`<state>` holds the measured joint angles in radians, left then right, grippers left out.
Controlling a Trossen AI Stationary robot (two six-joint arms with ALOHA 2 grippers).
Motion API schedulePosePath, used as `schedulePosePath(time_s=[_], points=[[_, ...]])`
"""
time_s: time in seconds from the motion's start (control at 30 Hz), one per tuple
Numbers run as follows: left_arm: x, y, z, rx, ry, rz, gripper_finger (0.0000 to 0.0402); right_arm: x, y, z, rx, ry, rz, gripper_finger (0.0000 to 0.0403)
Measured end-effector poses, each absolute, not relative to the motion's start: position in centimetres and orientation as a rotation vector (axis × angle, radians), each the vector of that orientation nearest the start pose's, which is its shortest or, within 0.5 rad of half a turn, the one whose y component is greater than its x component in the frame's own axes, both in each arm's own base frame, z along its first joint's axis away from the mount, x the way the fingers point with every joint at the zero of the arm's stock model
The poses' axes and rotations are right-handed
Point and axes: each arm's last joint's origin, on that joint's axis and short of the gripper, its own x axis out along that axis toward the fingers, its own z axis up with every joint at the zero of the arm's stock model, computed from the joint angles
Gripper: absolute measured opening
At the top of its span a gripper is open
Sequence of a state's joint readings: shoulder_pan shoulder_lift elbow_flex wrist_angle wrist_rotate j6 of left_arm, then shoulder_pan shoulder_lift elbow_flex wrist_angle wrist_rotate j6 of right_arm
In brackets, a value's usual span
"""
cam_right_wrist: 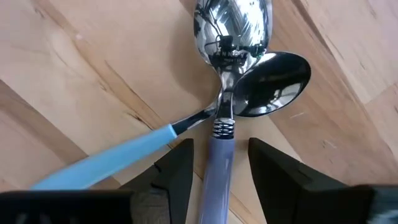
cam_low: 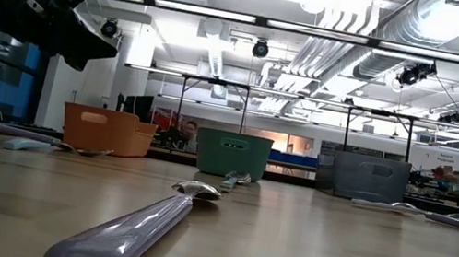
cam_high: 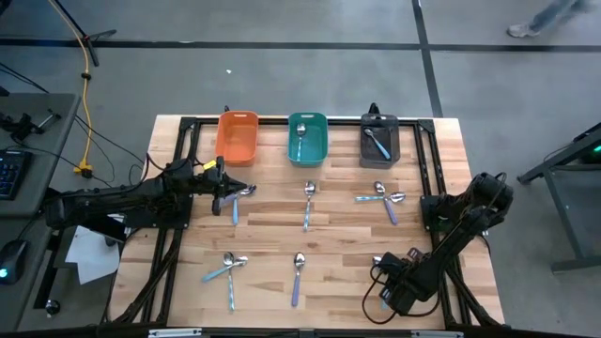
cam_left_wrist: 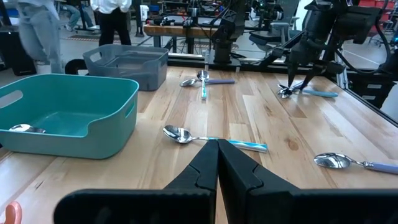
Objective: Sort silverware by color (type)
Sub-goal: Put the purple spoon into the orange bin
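Purple-handled spoon [cam_right_wrist: 219,163] lies crossed with a blue-handled spoon [cam_right_wrist: 112,158] near the table's [cam_high: 338,244] front right corner, between the right claw's [cam_right_wrist: 214,163] open fingers. Left claw [cam_left_wrist: 217,165] is closed, empty, near the orange bin [cam_high: 237,137].

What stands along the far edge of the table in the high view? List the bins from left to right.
orange bin → teal bin → dark grey bin
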<state>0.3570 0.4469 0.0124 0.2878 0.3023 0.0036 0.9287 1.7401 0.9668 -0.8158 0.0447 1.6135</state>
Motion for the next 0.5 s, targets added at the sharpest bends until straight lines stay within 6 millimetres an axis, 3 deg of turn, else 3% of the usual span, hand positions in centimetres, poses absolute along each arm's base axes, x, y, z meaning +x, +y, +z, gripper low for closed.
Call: schedulePosePath(time_s=[0.5], points=[[11.89,3.52,15.42,-0.047,0.147,0.055,0.0001,17.15,22.18,13.84,0.506,1.467,-0.55,0.0144]])
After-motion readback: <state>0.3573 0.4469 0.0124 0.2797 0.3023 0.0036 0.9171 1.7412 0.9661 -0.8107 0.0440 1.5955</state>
